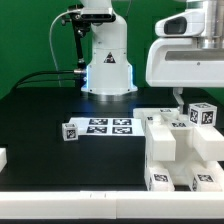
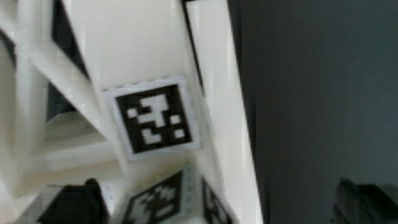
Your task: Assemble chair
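Observation:
Chunky white chair pieces [image 1: 178, 150] with black-and-white tags are clustered at the front of the exterior view's right. One tagged block [image 1: 203, 115] stands at their back. My gripper [image 1: 184, 104] hangs just above this cluster, under the big white hand. In the wrist view a white chair bar [image 2: 217, 90] with a tag [image 2: 155, 118] runs down the middle of the picture. The dark fingertips [image 2: 71, 205] stand wide apart on either side of it. My gripper [image 2: 217, 208] is open, and I cannot tell whether the pads touch the bar.
The marker board [image 1: 106, 127] lies flat in the middle of the black table. A small tagged white piece [image 1: 70, 131] sits just to its left. Another white piece [image 1: 3, 158] shows at the exterior view's left edge. The arm's base [image 1: 107, 65] stands behind.

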`<state>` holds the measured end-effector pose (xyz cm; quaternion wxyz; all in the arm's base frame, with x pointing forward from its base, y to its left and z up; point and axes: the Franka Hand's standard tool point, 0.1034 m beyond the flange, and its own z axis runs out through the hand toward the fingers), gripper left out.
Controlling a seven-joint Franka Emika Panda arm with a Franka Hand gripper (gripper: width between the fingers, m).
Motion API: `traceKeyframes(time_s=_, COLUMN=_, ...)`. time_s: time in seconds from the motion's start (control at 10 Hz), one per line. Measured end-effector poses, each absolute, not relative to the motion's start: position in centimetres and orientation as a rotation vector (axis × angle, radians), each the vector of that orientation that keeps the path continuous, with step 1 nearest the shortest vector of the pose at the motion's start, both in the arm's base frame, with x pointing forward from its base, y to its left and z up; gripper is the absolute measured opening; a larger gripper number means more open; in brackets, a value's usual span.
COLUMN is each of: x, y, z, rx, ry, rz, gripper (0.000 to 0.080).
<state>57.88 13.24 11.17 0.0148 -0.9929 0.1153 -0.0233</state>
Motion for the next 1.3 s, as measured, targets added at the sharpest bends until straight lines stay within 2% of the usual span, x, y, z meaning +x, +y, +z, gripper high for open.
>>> traceKeyframes(time_s=0.1, x=57.87, y=13.25, z=11.15, rx=-3.087, ry=0.389, rz=-0.072, gripper=0.0536)
traceKeyframes(time_s=0.2, x=57.86, y=13.27, z=11.14, rx=-3.079, ry=0.429, rz=-0.070, gripper=0.0536)
traceKeyframes(time_s=0.3, x=57.85, y=13.26, z=11.13, rx=-3.064, ry=0.521, rz=-0.068, gripper=0.0353)
traceKeyframes(time_s=0.4, x=57.76, y=13.26, z=11.08, rx=-3.049, ry=0.599, rz=-0.060, gripper=0.0218)
traceKeyframes(time_s=0.5, x=57.73, y=13.33, z=11.05, rx=-3.019, ry=0.725, rz=-0.056, gripper=0.0218)
traceKeyframes(time_s=0.6, x=57.70, y=13.42, z=11.03, rx=-2.998, ry=0.800, rz=-0.054, gripper=0.0059)
traceKeyframes(time_s=0.8, x=57.64, y=13.57, z=10.94, rx=-2.941, ry=0.965, rz=-0.044, gripper=0.0007)
traceKeyframes(time_s=1.2, x=57.59, y=13.59, z=10.87, rx=-2.940, ry=0.969, rz=-0.042, gripper=0.0010)
traceKeyframes(time_s=1.3, x=57.31, y=13.80, z=10.84, rx=-2.938, ry=0.967, rz=-0.041, gripper=0.0097)
